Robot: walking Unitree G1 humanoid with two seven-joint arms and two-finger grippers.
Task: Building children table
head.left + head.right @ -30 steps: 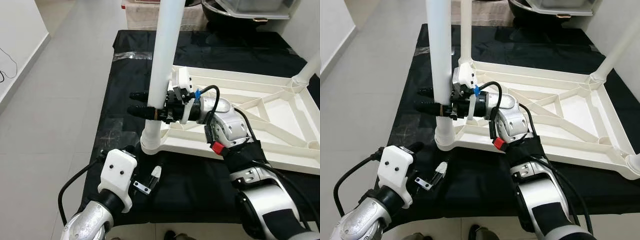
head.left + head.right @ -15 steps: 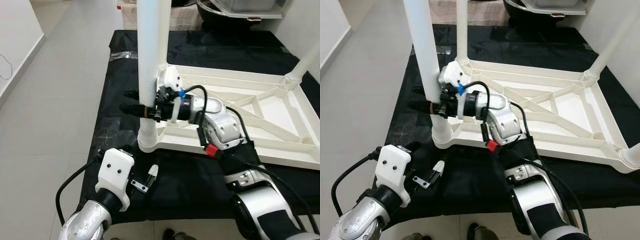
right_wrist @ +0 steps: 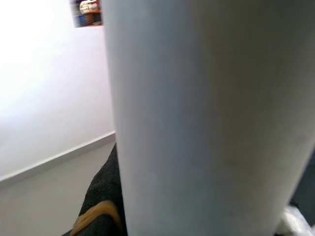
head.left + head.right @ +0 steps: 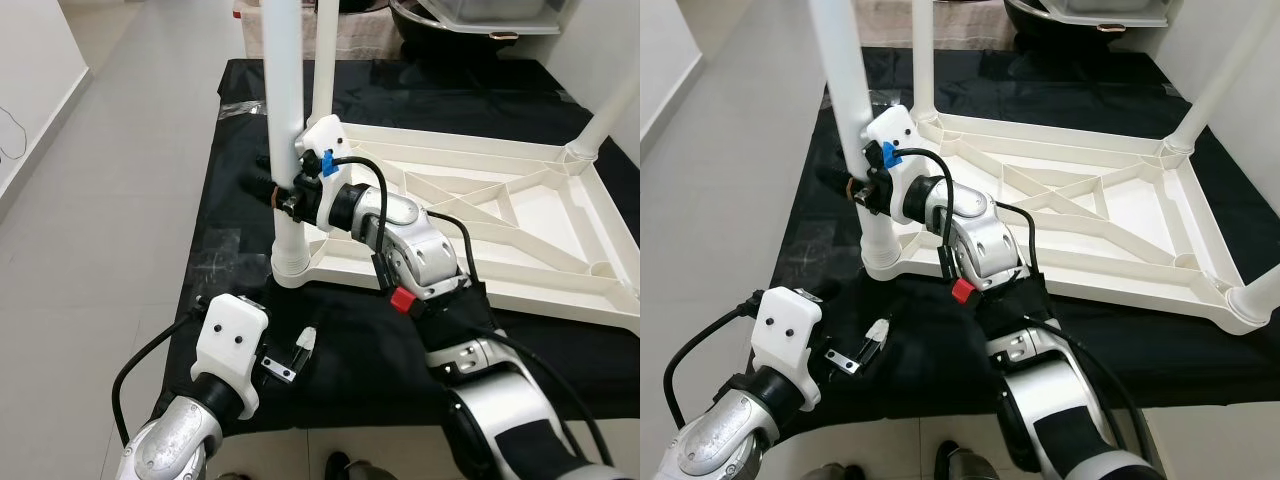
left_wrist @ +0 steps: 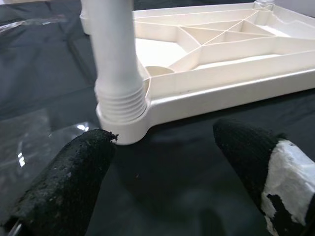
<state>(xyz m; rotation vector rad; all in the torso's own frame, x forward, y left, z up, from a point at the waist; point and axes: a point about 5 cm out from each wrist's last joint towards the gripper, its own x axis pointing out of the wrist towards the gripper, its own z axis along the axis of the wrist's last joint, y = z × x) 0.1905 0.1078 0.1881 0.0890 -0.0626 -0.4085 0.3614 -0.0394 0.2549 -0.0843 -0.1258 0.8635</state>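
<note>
From the left eye, one white tabletop is lying upside down on a black cloth over grey floor. Four legs are standing in its corners: near leg, a far one and two at the right. The right gripper is clamping the near leg. In the left wrist view, the left gripper is hanging spread open, holding nothing, near the leg's threaded socket. In the right wrist view, the leg is blocking nearly everything.
</note>
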